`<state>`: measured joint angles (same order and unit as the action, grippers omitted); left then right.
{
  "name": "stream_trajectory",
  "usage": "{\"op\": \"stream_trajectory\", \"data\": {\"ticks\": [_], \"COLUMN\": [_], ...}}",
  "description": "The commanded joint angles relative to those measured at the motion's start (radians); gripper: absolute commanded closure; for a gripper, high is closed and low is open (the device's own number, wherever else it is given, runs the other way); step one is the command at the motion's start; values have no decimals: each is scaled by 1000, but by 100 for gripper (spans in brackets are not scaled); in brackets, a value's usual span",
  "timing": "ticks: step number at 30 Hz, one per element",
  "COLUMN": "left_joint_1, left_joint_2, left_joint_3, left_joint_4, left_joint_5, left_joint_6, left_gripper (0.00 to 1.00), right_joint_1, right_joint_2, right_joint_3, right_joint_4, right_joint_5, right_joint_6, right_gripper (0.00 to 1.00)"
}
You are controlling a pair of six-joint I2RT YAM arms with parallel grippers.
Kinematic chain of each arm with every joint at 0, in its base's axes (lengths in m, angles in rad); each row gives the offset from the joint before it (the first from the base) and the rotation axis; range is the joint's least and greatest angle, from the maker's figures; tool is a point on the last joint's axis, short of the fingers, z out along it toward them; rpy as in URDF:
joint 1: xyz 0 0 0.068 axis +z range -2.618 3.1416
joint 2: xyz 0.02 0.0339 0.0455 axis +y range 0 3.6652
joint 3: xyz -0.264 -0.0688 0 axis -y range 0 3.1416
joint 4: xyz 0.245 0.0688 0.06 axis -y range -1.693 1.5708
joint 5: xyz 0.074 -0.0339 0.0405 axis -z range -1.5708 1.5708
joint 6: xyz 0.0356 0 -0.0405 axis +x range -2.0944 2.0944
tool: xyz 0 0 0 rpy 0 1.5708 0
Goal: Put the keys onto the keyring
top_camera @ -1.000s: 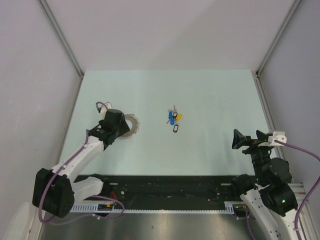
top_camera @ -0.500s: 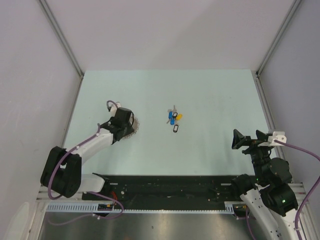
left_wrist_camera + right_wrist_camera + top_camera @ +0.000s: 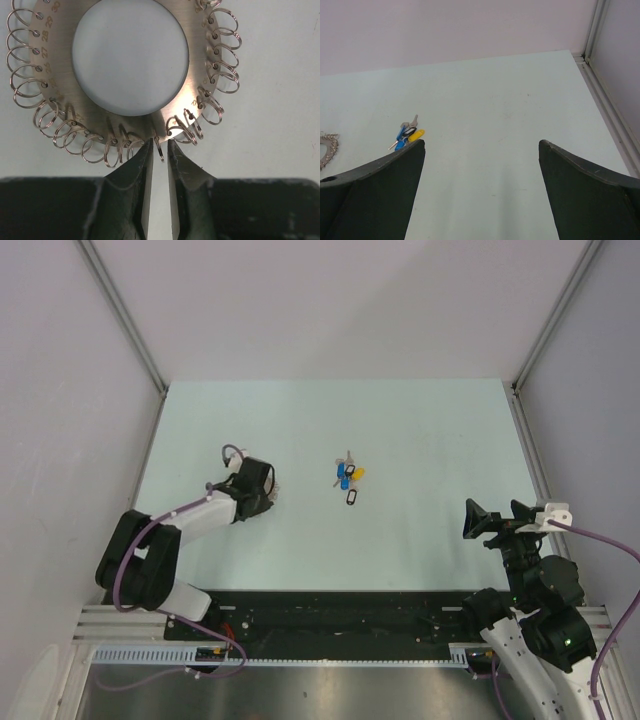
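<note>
The keyring (image 3: 196, 91) is a flat silvery disc with an open centre, numbered along its edge and hung with several small split rings. It fills the left wrist view. My left gripper (image 3: 159, 146) sits at its near rim, jaws narrowed to a slim gap with one small split ring (image 3: 159, 150) standing edge-on between the fingertips, a sliver of space on each side. From above, the left gripper (image 3: 262, 488) covers most of the keyring. The keys (image 3: 348, 480), blue, yellow and a black-rimmed oval, lie mid-table, apart from both arms. My right gripper (image 3: 497, 515) hovers wide open at the right with nothing in it.
In the right wrist view the keys (image 3: 406, 136) lie just beyond the left fingertip, and the keyring's jagged rim (image 3: 327, 145) shows at the left edge. A metal frame rail (image 3: 607, 110) borders the table on the right. White walls enclose the back and sides.
The left gripper moved right and down over the keyring, hiding most of it from above, and its jaws narrowed around a small split ring. The right arm and the keys stayed put.
</note>
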<state>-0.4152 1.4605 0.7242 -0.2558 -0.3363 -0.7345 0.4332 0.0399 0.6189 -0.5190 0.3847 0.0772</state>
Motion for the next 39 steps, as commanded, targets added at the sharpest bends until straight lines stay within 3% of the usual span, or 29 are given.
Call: {"op": "stream_trajectory", "data": {"ticks": [1,7,14,22,30,39], "left_joint_1": [-8,-8,-20,-160,-348,-499], "left_joint_2": [15,-5,-78,-190,-261,-204], "left_joint_3": [50,83,147,198,162,132], "left_joint_4": [24,-5,-49,-33,87,239], "left_joint_5": [5,-9,-32,-60,39,213], "left_joint_6": [-26,7,119,360,544,679], "left_gripper": [82,99,100,100,100,100], "right_joint_1": [9,10,12,3,-2,-1], "right_joint_2": [-11,-11,-11,-11,-9,-11], "right_joint_3": [-2,-2,-2,-2,-2,-5], "right_joint_4": [17,17,20,31,27,24], "right_joint_5": [0,0,-12,-55,-79,-69], "right_joint_6": [-10,-11,-16,-36,-42,-44], "right_gripper": [0,0,0,0,0,0]}}
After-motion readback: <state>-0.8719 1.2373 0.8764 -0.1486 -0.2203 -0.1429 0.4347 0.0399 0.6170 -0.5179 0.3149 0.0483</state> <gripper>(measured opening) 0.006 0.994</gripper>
